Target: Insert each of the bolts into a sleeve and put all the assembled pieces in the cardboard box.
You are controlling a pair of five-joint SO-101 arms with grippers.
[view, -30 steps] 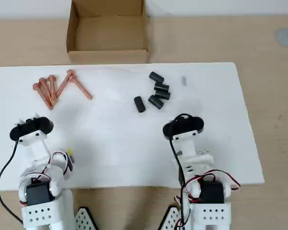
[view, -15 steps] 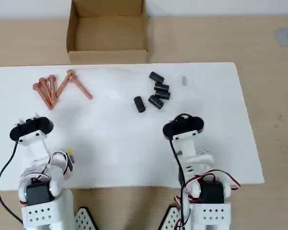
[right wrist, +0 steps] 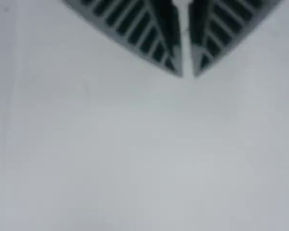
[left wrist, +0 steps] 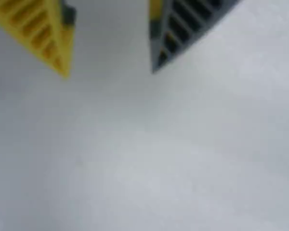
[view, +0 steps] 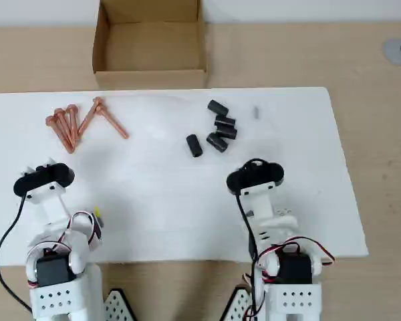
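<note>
Copper-coloured bolts (view: 73,122) lie in a loose fan at 10 o'clock from the centre of the white sheet (view: 154,200). The black sleeves (view: 220,127) cluster at 1 o'clock, well apart from them, and no bolt is sleeved yet. The cardboard box (view: 150,79) stands open at 12 o'clock, just beyond the sheet's far edge on the table (view: 381,127).

Handling, as judged: the bolts look light, stiff and smooth, so they may roll or slip. I would grip one across the shank near its head, leaving the tip free. The sleeves look short and rigid; I would hold one across the barrel, with both bore ends clear.

My left fingers (left wrist: 45,41) are spread wide and hold nothing, over bare sheet toward 9 o'clock. My right fingers (right wrist: 149,41) are closed to a sliver and empty, toward 3 o'clock.
</note>
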